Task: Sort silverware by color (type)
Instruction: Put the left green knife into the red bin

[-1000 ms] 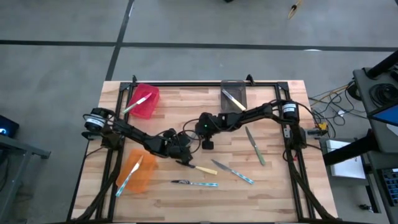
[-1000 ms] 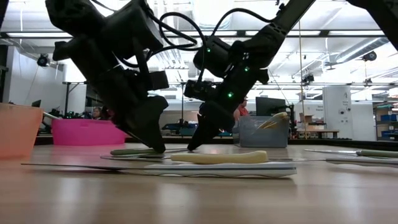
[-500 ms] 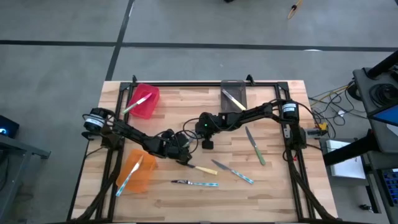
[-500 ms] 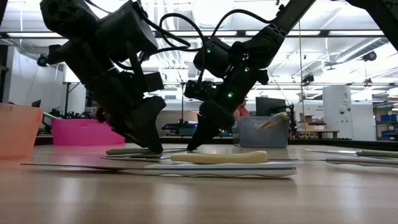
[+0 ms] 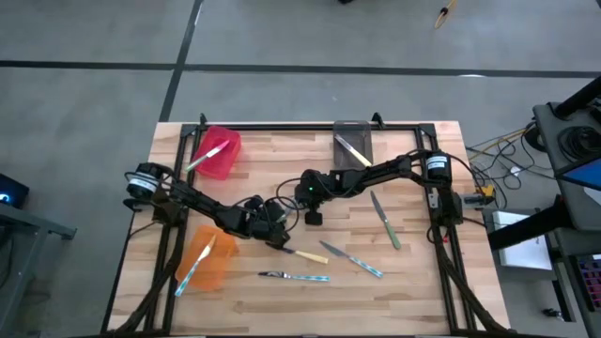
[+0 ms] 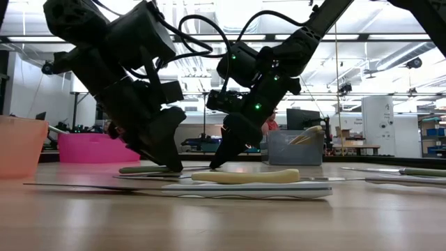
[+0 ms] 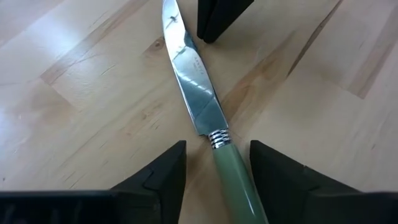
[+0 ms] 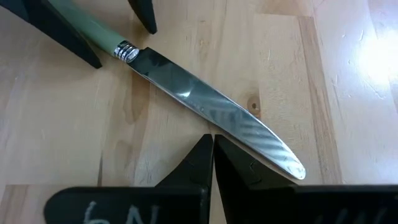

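A green-handled knife (image 7: 211, 134) lies flat on the table's middle. My left gripper (image 7: 217, 180) is open and low over it, one finger on each side of the handle (image 7: 235, 180) just behind the blade, with a gap to each. My right gripper (image 8: 213, 142) is shut, its tips down on the wood at the blade's long edge (image 8: 214, 118). In the low view the left gripper (image 6: 171, 164) and right gripper (image 6: 217, 162) stand over this knife (image 6: 143, 169). From above, the left gripper (image 5: 273, 232) and right gripper (image 5: 312, 218) nearly hide it. My right gripper comes down slanting from above. Its shut fingertips (image 8: 205, 149) stand at the middle of the blade's long edge (image 8: 211, 127). I cannot tell whether they touch the blade or only the wood beside it. The knife lies flat on the table.
A yellow-handled knife (image 5: 310, 254) lies just near of the grippers. Two blue-handled knives (image 5: 355, 259) (image 5: 296, 277) and another green one (image 5: 385, 221) lie around. The red bin (image 5: 218, 155), orange bin (image 5: 207, 261) and grey bin (image 5: 353, 143) each hold a knife.
My left gripper has shifted a little toward the table's left edge and stayed low over the green handle. The right gripper has kept still.
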`<control>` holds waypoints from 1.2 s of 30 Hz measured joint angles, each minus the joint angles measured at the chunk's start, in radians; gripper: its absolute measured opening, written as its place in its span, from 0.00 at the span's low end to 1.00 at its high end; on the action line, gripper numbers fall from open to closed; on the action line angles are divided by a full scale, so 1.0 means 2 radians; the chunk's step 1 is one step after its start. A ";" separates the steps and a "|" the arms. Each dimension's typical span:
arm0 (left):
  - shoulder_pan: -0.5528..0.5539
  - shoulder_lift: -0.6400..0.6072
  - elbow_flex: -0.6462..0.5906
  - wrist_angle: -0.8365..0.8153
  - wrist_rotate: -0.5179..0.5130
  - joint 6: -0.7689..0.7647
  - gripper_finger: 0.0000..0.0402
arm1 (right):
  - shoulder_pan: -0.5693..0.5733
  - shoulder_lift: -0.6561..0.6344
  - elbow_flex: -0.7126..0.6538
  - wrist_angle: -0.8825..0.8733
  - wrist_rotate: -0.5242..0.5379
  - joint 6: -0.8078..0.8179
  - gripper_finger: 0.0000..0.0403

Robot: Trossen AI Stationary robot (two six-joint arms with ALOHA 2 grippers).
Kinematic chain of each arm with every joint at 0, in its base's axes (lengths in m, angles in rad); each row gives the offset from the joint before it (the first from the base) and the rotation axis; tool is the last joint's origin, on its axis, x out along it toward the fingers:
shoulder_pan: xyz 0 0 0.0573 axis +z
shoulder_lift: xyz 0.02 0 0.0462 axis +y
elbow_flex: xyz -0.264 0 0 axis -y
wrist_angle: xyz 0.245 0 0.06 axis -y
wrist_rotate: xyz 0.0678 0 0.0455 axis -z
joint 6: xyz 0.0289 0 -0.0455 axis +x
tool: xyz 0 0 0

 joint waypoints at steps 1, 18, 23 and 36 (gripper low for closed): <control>0.000 0.000 0.000 0.000 0.001 0.000 0.37 | 0.000 0.000 0.000 0.000 0.000 0.000 0.02; 0.001 0.000 -0.003 -0.003 -0.014 -0.024 0.05 | 0.000 0.000 0.000 -0.001 0.000 -0.001 0.02; -0.002 -0.002 0.001 -0.004 -0.011 -0.036 0.05 | 0.000 -0.004 0.000 -0.003 0.001 0.000 0.02; -0.007 -0.022 0.001 -0.004 0.006 -0.044 0.01 | 0.000 -0.017 0.000 -0.007 0.004 0.012 0.02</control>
